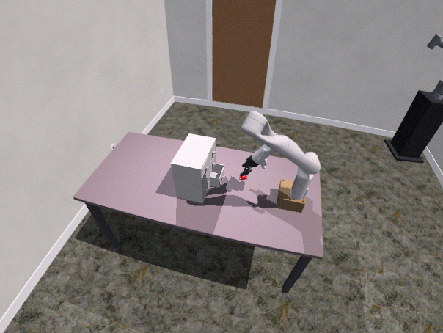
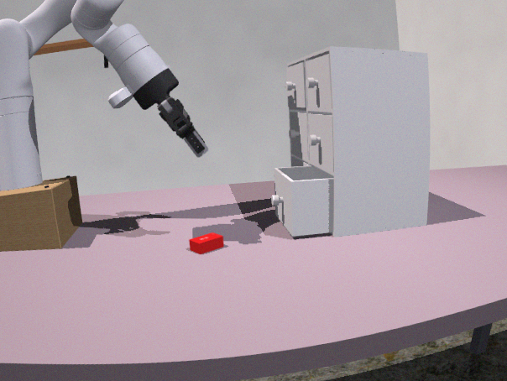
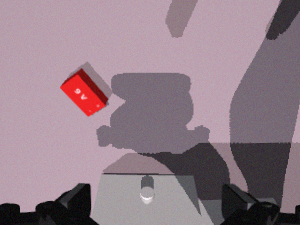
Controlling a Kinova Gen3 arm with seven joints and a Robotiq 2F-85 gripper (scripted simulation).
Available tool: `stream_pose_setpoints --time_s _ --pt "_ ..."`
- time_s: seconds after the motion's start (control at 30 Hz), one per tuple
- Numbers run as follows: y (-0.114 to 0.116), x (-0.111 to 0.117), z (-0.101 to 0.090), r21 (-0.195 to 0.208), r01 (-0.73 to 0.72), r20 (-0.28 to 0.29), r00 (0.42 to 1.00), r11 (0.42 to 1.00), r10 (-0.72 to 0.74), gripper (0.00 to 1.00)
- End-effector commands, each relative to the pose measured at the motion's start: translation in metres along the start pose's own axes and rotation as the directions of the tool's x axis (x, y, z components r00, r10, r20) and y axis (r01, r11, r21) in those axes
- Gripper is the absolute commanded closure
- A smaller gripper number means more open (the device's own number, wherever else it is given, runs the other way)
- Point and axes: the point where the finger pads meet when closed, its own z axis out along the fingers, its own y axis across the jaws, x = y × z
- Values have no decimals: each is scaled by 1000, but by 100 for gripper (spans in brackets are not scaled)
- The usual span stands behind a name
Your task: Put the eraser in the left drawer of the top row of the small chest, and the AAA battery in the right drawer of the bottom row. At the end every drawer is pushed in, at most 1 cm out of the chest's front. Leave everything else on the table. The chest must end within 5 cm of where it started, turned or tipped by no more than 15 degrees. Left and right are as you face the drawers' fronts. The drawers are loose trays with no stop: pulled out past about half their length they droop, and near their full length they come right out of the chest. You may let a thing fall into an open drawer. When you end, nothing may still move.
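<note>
In the top view, the chest (image 1: 194, 147) (image 2: 379, 143) stands upright on the tabletop (image 1: 147, 154) (image 2: 252, 294) (image 3: 40, 39), and its bottom right drawer (image 1: 215, 180) (image 2: 310, 206) (image 3: 120, 199) sticks out toward the arm (image 1: 290, 147) (image 2: 138, 63).

In the exterior view, the claw (image 1: 243, 173) (image 2: 201, 152) (image 3: 156, 199) hangs tilted in the air, apart from the drawer. The red 9 V block (image 1: 243, 177) (image 2: 206, 243) (image 3: 84, 93) lies flat on the tabletop, in front of the chest. The top row is pushed in.

In the wrist view, the claw is spread wide and grasps nothing; the drawer's knob (image 1: 223, 177) (image 2: 275, 200) (image 3: 147, 193) appears between its fingers. Where the eraser and the AAA battery are, I cannot tell; the drawer's bottom is hidden.
</note>
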Motion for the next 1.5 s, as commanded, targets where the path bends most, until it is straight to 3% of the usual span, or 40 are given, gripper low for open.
stream_pose_setpoints --time_s 0.0,0.37,0.4,1.23,1.47 --pt "-6 7 3 9 -13 -7 1000 1000 13 0" --pt "-7 6 5 10 -14 1 1000 1000 14 0" --pt "-7 6 5 10 -14 1 1000 1000 14 100" --pt "-7 6 6 10 -15 1 1000 1000 15 100" --pt "-7 4 24 7 -15 1 1000 1000 15 100"
